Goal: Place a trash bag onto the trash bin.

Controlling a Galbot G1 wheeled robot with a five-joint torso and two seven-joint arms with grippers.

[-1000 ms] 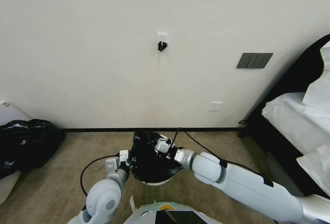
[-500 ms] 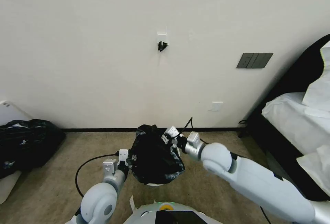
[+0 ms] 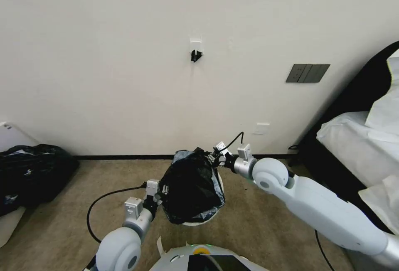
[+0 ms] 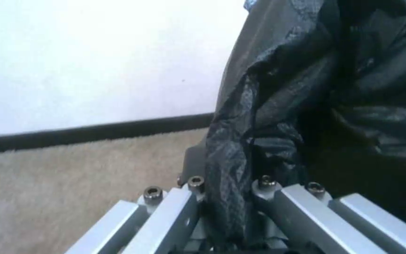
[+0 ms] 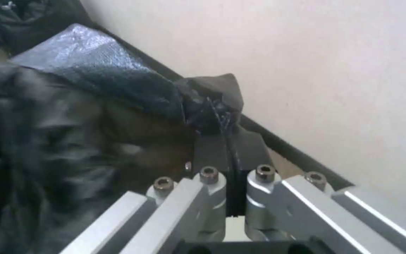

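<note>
At the far left of the head view a large bulging black bag (image 3: 33,173) sits on the carpet (image 3: 75,221) against the wall (image 3: 124,75), well apart from the work. Nearer the middle, the left tool (image 3: 160,192) is closed on the near-left edge of the trash bag (image 3: 191,192); the left wrist view shows a fold of the black film (image 4: 231,169) pinched between its fingers (image 4: 189,197). The trash bag is draped over the trash bin (image 3: 195,222), covering the mouth and most of the wall, so only a cream sliver of the bin shows under the bag's lower hem. What lies inside the bin cannot be seen. On the far-right side, the right tool (image 3: 214,158) is clamped on the bag's gathered edge (image 5: 210,102), holding it raised near the baseboard (image 3: 124,157). At the right edge stands a bed (image 3: 361,146) with white bedding.
</note>
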